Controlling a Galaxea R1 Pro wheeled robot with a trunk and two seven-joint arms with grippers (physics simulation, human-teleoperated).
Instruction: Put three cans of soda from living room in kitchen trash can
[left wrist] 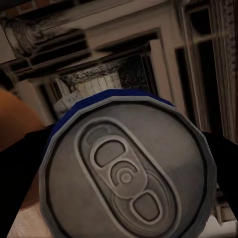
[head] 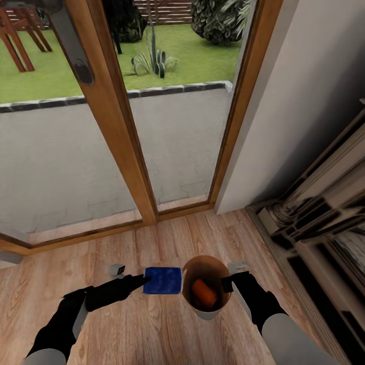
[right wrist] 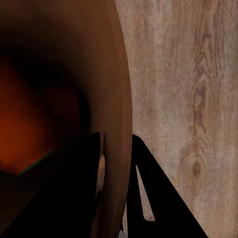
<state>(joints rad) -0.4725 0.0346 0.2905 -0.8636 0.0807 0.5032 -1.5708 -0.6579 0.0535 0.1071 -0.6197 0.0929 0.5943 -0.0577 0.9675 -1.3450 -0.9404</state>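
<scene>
Left claw grips blue can beside bin holding orange can

Blue can, orange can, copper-brown bin on pale wood floor

The can in the black left end effector is deep mottled blue, with a dull grey top and a blue rim above it; the bin is light grey outside and glossy brown-copper inside, holding an orange can; the right end effector is black, its arm turning grey toward the elbow; the floor is light tan planks with darker grain and knots; the door frame is warm honey-brown wood, with green lawn and grey paving beyond; the wall is off-white
</scene>
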